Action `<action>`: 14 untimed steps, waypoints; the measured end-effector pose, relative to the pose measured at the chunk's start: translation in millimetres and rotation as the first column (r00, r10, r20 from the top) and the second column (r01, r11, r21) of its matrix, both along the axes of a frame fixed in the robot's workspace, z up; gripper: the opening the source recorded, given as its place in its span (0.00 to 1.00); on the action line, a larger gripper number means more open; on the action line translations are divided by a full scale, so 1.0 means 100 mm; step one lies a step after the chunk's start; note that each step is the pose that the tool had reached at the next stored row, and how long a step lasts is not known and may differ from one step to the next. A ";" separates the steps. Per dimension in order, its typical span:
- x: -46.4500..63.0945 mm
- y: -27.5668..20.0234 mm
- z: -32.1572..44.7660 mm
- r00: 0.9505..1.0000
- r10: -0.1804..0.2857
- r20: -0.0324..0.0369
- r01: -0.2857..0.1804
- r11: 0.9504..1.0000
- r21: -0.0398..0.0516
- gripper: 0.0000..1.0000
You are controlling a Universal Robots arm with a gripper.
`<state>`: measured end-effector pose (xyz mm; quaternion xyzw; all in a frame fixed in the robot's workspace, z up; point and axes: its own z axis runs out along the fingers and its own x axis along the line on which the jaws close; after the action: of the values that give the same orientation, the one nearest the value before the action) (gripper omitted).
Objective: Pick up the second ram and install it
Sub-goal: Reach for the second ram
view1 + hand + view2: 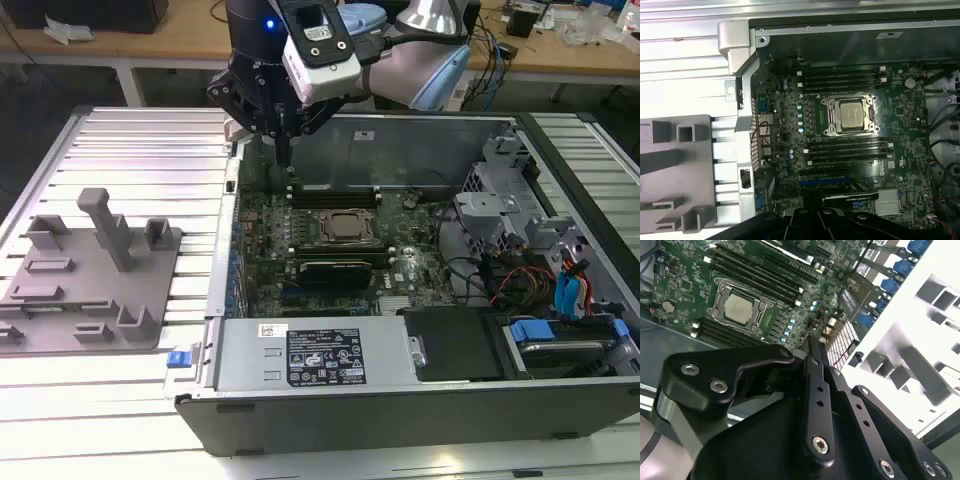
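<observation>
My gripper (284, 155) hangs over the far corner of the open computer case (300, 415), on the exterior view's left. Its fingers (813, 347) are pressed together into one thin tip, and nothing shows between them. The tip is high above the green motherboard (262, 240), near the end of the far memory slots (335, 196). Dark memory slots (840, 82) run along both sides of the silver processor (850, 114). Seen from above, I cannot tell whether the second ram sits in one of them. The grey holder (90, 275) beside the case carries no green stick.
A wide black card (335, 268) lies across the board on the near side of the processor. Drive bays and red and blue cables (560, 290) fill the case on the exterior view's right. The case stands on a ribbed metal table (130, 150), with a cluttered workbench behind it.
</observation>
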<state>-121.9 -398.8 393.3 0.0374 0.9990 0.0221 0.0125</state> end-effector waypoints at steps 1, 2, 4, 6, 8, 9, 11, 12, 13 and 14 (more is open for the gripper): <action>0.00 0.000 0.000 1.000 0.000 0.000 0.000 1.000 0.000 0.08; 0.00 0.000 0.000 1.000 0.000 0.000 0.000 1.000 0.000 0.08; 0.00 0.000 0.000 1.000 0.000 0.000 0.000 1.000 0.000 0.08; 0.00 0.000 0.000 1.000 0.000 0.000 0.000 1.000 0.000 0.08; 0.00 0.000 0.000 1.000 0.000 0.000 0.000 1.000 0.000 0.08; 0.00 0.000 0.000 1.000 0.000 0.000 0.000 1.000 0.000 0.08; -0.01 0.000 0.000 1.000 0.000 0.000 0.000 1.000 0.000 0.08; -0.02 0.000 0.001 1.000 0.000 0.000 0.000 1.000 0.000 0.08; -0.04 0.000 0.000 1.000 0.000 0.000 0.000 1.000 0.000 0.08; -0.06 0.000 0.000 1.000 0.000 0.000 0.000 1.000 0.000 0.08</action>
<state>-127.7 -398.9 393.3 0.0374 0.9990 0.0221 0.0125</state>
